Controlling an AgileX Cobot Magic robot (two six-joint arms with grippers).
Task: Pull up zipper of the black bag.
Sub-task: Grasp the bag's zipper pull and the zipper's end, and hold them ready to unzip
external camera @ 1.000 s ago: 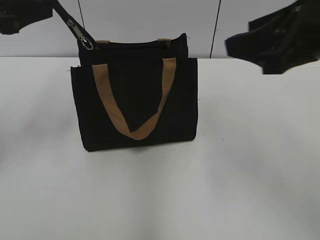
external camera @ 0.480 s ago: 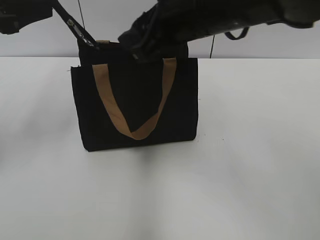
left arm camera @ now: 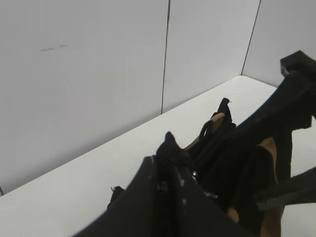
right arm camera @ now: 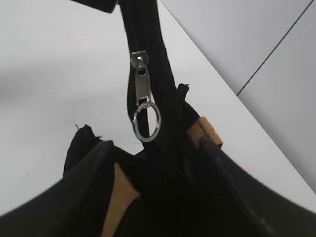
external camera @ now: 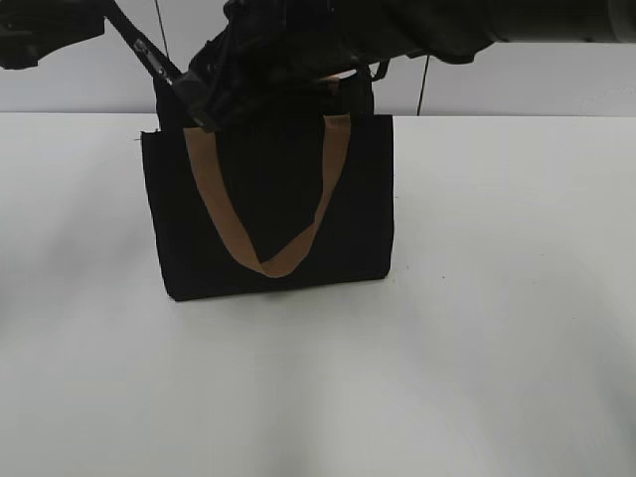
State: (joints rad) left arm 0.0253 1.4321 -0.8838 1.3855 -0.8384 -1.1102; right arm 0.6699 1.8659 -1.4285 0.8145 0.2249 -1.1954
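Left gripper (external camera: 109, 12) clamps the zip tail taut so the right gripper (right arm camera: 153, 148), jaws apart, can take the zipper (right arm camera: 140, 81).

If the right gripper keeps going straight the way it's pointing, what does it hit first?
Most likely the zipper, hanging with its ring on the raised zip tape just ahead of the right gripper. Depth is unclear.

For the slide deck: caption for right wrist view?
Silver zipper with ring pull on taut zip line above black bag.
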